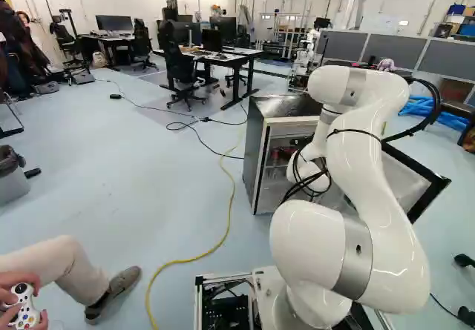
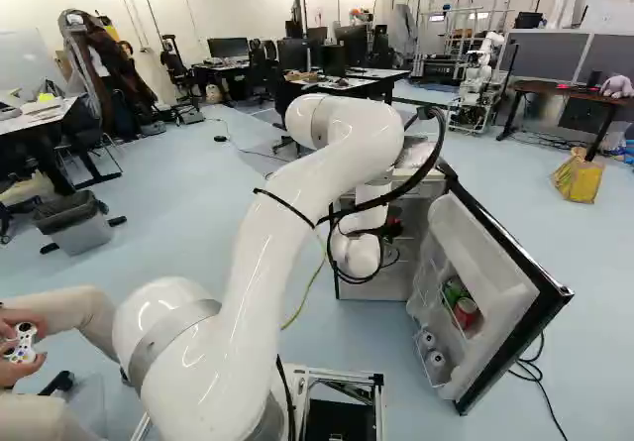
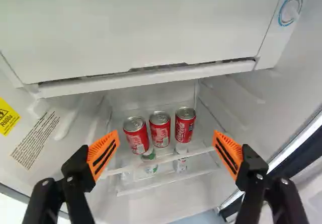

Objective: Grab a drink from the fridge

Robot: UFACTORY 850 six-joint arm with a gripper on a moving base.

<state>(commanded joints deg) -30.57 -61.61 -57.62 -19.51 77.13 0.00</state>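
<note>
Wrist view: both fingers (image 3: pixel 103 153) stand spread wide, their orange pads facing each other and gripping nothing. Ahead of them, across the middle of the gap, three red cans (image 3: pixel 160 129) stand upright in a row on a clear shelf (image 3: pixel 201 151), apart from the pads, inside the fridge (image 1: pixel 254 156). Paler cans (image 3: pixel 180 164) show beneath the shelf, partly hidden. Above the red cans is the white front of an upper compartment (image 3: pixel 146 27), with a dial (image 3: pixel 290 10) beside it.

Right base view: the white arm (image 2: pixel 287 223) reaches into the fridge, whose door (image 2: pixel 475 243) stands open to the right. Door racks hold a green can (image 2: pixel 454 289), a red can (image 2: pixel 466 312) just beside it and, lower, two pale cans (image 2: pixel 437 364).

Left base view: a yellow cable (image 1: pixel 185 260) crosses the floor to the left of the fridge. Dark desks (image 1: pixel 236 57) with monitors stand at the far left; another robot (image 2: pixel 482 74) stands far beyond the fridge.
</note>
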